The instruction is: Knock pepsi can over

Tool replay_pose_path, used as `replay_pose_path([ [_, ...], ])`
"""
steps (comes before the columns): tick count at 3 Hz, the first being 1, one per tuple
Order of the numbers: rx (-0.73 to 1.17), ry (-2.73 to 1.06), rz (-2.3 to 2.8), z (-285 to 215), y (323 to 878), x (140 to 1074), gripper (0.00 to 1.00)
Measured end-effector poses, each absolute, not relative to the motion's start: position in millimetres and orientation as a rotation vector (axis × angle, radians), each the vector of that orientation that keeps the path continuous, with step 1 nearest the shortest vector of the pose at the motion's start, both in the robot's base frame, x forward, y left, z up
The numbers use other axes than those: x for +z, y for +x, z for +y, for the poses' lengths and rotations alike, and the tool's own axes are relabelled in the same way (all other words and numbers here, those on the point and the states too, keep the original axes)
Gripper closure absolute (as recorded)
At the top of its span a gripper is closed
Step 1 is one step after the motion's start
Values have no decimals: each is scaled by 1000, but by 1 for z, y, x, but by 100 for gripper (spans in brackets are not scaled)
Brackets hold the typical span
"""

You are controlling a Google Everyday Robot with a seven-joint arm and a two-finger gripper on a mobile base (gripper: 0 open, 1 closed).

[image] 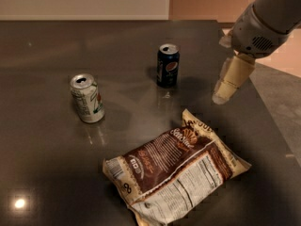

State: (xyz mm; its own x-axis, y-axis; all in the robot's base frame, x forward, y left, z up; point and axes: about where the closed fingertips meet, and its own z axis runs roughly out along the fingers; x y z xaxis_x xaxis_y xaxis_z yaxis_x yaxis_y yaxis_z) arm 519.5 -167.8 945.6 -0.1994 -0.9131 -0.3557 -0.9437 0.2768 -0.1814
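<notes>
My tool [222,94] hangs over the right side of the desk [42,164], to the right of the pepsi can [168,66] and apart from it. It is wide open. The can stands upright toward the back of the desk. If I sweep too high, I judge I would skim its top and leave it standing. Too low, and I could drag the snack bag [176,171] lying near my tool. A hard shove might send the can rolling toward the white-and-green can [87,98]. My arm is cut off at the upper right corner.
</notes>
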Motion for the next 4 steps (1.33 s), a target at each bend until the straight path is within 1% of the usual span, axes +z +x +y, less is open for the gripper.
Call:
replay_pose_path([
  [1,172,-1627,2106,-140,556,938,0],
  [3,293,-1557,2065,-103,626,920,0],
  [4,338,-1546,2035,-82,646,913,0],
])
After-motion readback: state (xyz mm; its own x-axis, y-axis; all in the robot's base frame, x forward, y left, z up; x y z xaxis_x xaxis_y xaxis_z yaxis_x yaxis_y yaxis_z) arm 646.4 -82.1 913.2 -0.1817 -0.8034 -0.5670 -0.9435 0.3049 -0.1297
